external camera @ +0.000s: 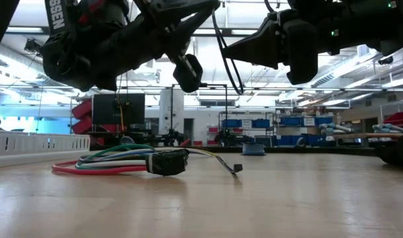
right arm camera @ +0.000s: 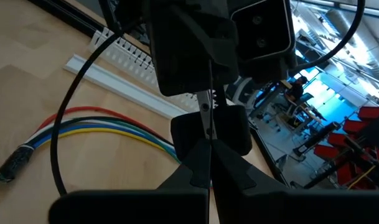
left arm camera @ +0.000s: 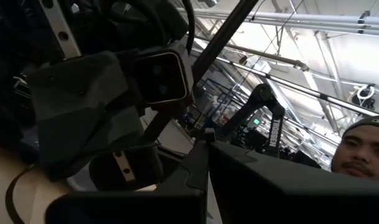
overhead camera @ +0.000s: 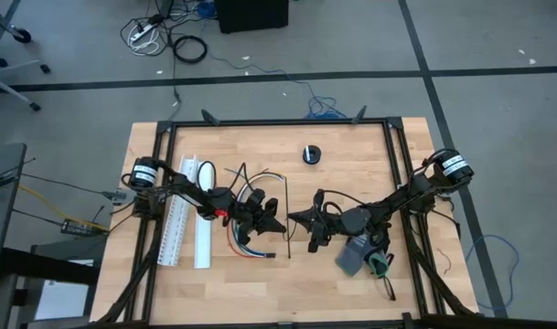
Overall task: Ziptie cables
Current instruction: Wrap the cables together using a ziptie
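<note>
Wooden tabletop [overhead camera: 351, 274] before you: left gripper [overhead camera: 276, 226] and right gripper [overhead camera: 294, 217] hover tip to tip, both pressed together, holding a black ziptie between them; cables [overhead camera: 246, 239] lie just beneath the left gripper.

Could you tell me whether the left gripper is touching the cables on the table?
Apart. The low view shows the left gripper hanging in the air, with open space between it and the cables lying flat on the table.

cables [overhead camera: 251, 239] under left hand [overhead camera: 276, 224], right hand [overhead camera: 294, 217] facing
</note>
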You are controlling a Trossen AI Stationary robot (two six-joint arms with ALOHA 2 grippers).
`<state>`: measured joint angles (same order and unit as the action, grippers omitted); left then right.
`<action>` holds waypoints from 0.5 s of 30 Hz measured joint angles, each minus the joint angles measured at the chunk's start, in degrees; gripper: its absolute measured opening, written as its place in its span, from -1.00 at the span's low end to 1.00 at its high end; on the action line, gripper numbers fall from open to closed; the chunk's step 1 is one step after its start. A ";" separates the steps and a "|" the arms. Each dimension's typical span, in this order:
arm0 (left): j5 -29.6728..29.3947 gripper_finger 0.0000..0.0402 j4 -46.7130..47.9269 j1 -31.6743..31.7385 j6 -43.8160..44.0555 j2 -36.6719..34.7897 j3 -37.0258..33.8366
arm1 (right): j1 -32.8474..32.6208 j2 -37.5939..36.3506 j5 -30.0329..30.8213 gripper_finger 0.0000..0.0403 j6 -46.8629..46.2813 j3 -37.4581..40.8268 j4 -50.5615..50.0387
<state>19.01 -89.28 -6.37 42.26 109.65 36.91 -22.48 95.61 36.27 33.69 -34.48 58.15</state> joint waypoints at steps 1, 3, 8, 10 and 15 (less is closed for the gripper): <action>-0.10 -1.00 0.53 0.00 0.04 0.00 0.00 | -0.02 0.00 0.01 -1.00 0.00 0.00 0.00; -0.47 -1.00 1.21 0.00 0.31 0.00 -0.02 | -0.02 0.00 0.00 -1.00 0.00 0.00 0.02; -1.44 -1.00 1.93 0.00 0.41 0.00 -0.02 | -0.23 0.00 0.02 -1.00 0.00 0.00 0.04; -1.46 -1.00 1.68 0.24 0.43 0.00 -0.02 | -0.50 0.00 0.00 -1.00 0.00 0.00 0.04; -1.58 -1.00 1.62 1.12 1.60 0.00 -0.41 | -1.49 0.00 0.60 -1.00 0.53 0.00 0.07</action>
<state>17.42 -87.66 -5.26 43.86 109.65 36.49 -23.97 95.61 36.87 34.22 -34.48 58.22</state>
